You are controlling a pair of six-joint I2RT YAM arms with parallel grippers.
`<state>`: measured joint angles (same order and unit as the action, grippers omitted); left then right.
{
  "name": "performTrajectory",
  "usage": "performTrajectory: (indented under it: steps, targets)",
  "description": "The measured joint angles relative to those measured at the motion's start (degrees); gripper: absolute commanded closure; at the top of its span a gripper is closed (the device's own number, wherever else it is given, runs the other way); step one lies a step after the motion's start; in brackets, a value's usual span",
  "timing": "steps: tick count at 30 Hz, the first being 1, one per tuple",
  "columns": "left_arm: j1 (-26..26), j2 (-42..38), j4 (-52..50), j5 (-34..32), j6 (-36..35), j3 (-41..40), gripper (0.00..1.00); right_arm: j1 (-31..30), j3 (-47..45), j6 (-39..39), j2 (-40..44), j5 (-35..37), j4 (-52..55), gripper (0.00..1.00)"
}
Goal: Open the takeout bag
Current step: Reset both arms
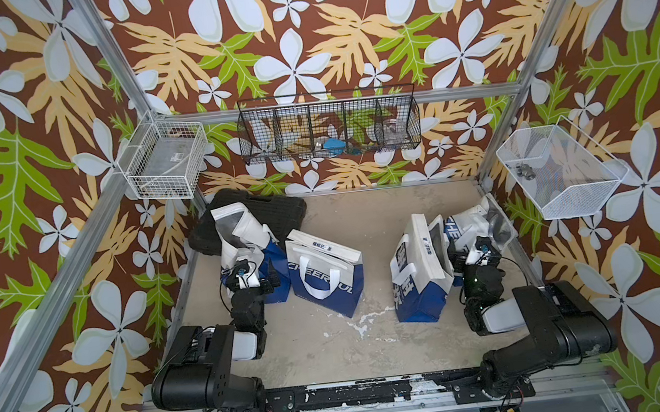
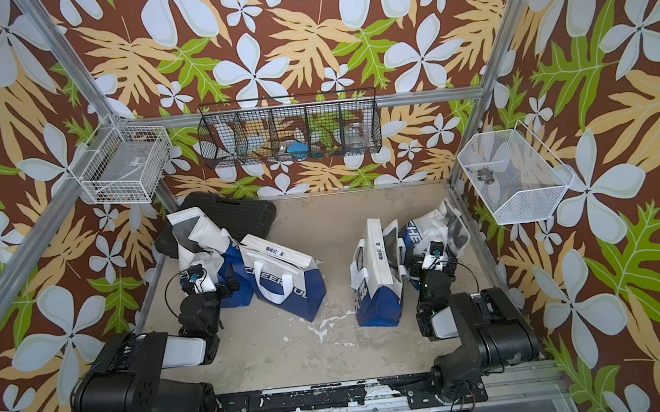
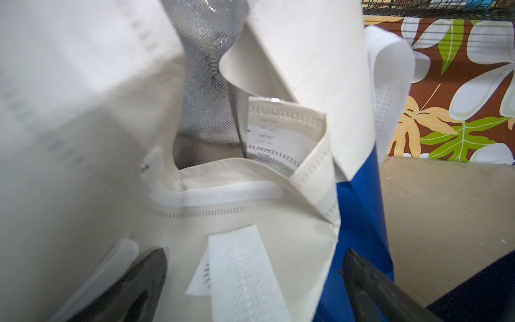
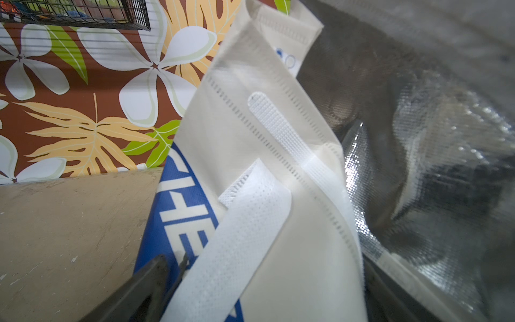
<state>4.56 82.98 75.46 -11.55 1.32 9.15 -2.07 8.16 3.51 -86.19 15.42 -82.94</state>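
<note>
The black left gripper [image 3: 253, 259], wide open, straddles the cream rim of the blue-and-cream fabric takeout bag [image 1: 234, 221] at ten o'clock. The right gripper [image 4: 264, 260], likewise open, straddles its twin bag [image 1: 469, 217] at two o'clock. Both mouths gape, so opening looks done. Next, withdraw without snagging.

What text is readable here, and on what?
"CHEER UL", handle strap over one letter: blue front of middle-left bag.
"CHE", rest hidden: blue side of far-right bag.
Small dark print on middle-left bag's white flap: too small to read.
Side print on middle-right bag: unreadable.
</note>
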Motion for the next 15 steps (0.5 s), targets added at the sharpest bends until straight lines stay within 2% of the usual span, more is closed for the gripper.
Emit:
performTrajectory:
  steps: [15]
  targets:
    - [0.0, 0.0, 0.0, 0.0, 0.0, 0.0, 0.0, -0.8, 1.5, -1.7, -0.5, -1.5, 1.7, 0.0]
